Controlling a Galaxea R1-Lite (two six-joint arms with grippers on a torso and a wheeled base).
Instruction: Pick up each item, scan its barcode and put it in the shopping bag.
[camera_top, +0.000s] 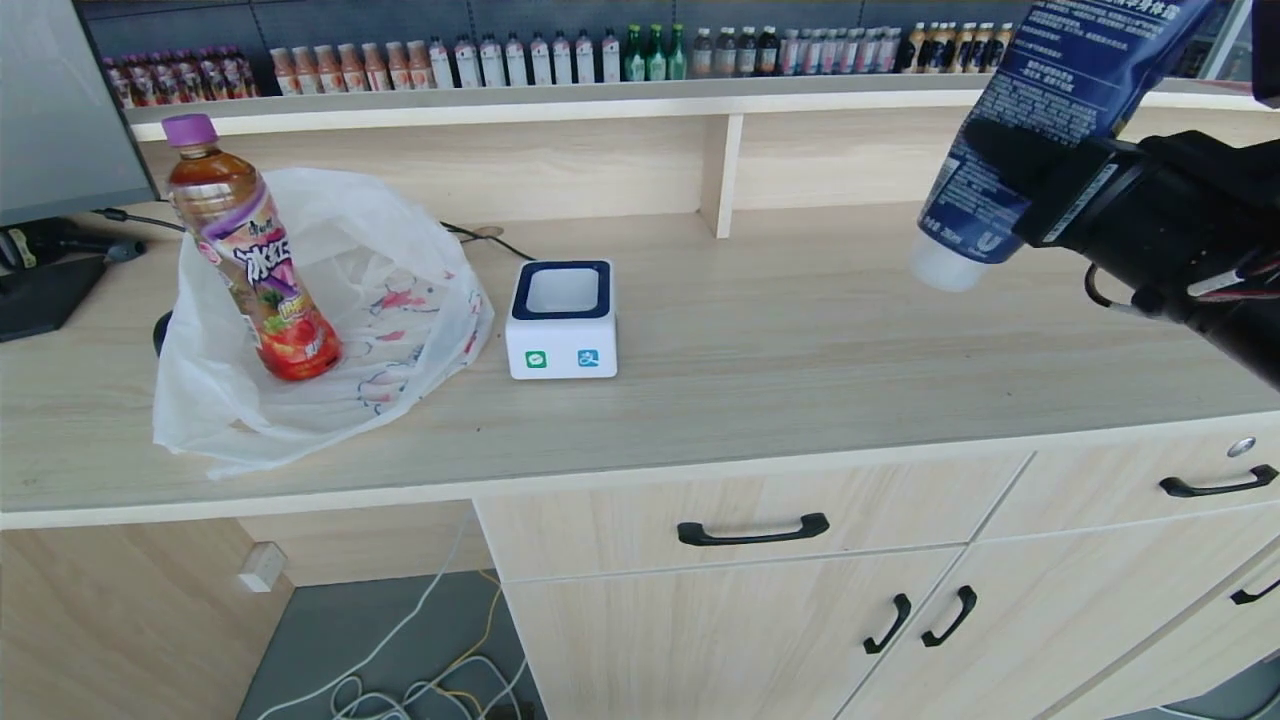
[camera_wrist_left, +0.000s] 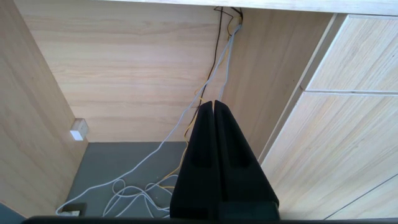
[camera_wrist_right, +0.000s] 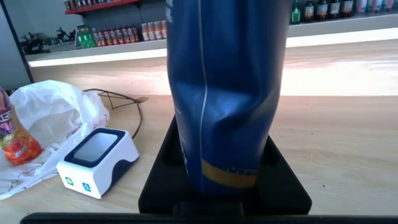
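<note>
Blue tube (camera_top: 1050, 90) clamped in right hand (camera_top: 1045, 195), high over counter (camera_top: 800, 330), cap (camera_top: 940, 268) down; left hand (camera_wrist_left: 214, 149) closed below counter.

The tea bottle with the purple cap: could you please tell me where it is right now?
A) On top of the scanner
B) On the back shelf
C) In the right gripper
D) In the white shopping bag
D: the tea bottle stands in the open shopping bag left of the scanner, while the right gripper holds a blue tube.
</note>
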